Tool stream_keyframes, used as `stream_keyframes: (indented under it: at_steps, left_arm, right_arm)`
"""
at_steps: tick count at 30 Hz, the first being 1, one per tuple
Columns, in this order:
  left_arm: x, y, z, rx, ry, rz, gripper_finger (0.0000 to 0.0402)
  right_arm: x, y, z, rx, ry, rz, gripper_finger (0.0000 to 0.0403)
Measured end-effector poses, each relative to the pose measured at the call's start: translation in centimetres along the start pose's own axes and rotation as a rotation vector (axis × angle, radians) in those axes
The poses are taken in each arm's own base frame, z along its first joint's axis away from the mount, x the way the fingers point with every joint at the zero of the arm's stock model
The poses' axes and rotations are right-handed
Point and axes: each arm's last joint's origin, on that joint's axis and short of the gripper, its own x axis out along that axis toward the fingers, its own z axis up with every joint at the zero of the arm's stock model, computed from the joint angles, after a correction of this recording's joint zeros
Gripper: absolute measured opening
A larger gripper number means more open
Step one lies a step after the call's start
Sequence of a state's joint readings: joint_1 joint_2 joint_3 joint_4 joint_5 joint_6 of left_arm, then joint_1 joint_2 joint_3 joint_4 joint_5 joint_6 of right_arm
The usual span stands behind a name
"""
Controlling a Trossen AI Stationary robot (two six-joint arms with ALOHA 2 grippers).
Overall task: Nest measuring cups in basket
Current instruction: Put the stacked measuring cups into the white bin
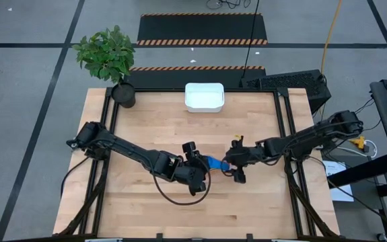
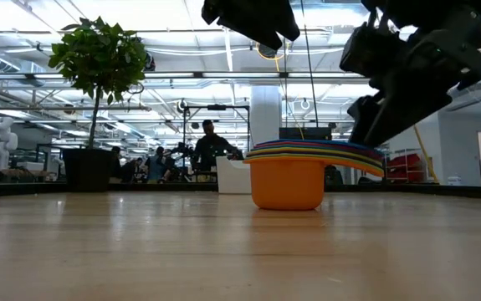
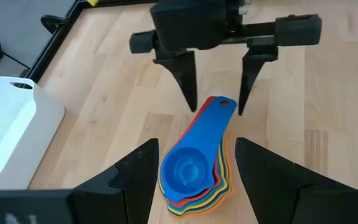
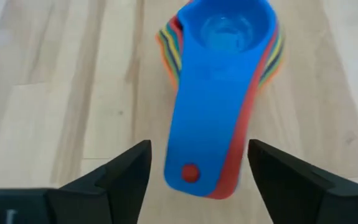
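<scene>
- Two arms meet at mid-table over one stack of measuring cups [image 1: 215, 163]; the left gripper [image 1: 196, 163] sits at the stack's 9 o'clock, the right gripper [image 1: 233, 168] at its 3 o'clock, in the high view.
- Left gripper [image 3: 194, 171]: fingers spread wide, one on each side of the cup bowls, touching nothing.
- Right gripper [image 4: 198, 177]: fingers wide, one on each side of the handle end, not closed on it.
- Stack: cups nested one inside another, a blue cup uppermost, with red, orange, yellow and green rims showing beneath; it rests on the wooden table [image 1: 146, 208].
- White basket [image 1: 204, 97] stands at the table's 12 o'clock edge, well apart from the stack, with nothing visible inside it.
- Potted plant [image 1: 109, 57] stands at the 11 o'clock corner, clear of both arms.
- Nothing lies on the wood between stack and basket.
- Low view only: the bottom cup is orange [image 2: 288, 183], its handle side fanned out in coloured layers; the basket shows partly behind it, and people sit in the room beyond.
- Left wrist view only: the right gripper's fingers [image 3: 185, 76] point down at the handle tip, which has a hanging hole; the basket's wall [image 3: 7, 134] is at the frame edge.
- Right wrist view only: a red spot shows through that hole.
</scene>
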State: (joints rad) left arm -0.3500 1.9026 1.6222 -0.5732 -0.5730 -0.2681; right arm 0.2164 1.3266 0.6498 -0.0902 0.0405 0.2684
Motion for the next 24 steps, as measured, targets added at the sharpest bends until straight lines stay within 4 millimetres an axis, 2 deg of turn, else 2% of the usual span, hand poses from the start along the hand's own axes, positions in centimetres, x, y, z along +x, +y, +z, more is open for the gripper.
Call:
stream_keyframes:
  at_steps: [5, 9, 16, 24]
  left_arm:
    - [0.0, 0.0, 0.0, -0.008, 0.002, -0.009, 0.0214]
    - [0.0, -0.1, 0.0, -0.011, 0.006, -0.023, 0.0214]
    - [0.0, -0.1, 0.0, -0.011, 0.006, -0.024, 0.0214]
    - [0.0, -0.1, 0.0, -0.007, 0.006, -0.024, 0.0214]
  right_arm:
    - [0.3, 0.1, -0.1, 0.0, 0.02, 0.03, 0.0255]
    - [0.9, -0.2, -0.4, -0.001, 0.03, -0.045, 0.0268]
    - [1.6, -0.2, -0.7, -0.024, 0.058, -0.054, 0.0286]
    - [1.6, -0.2, -0.7, -0.024, 0.056, -0.049, 0.0238]
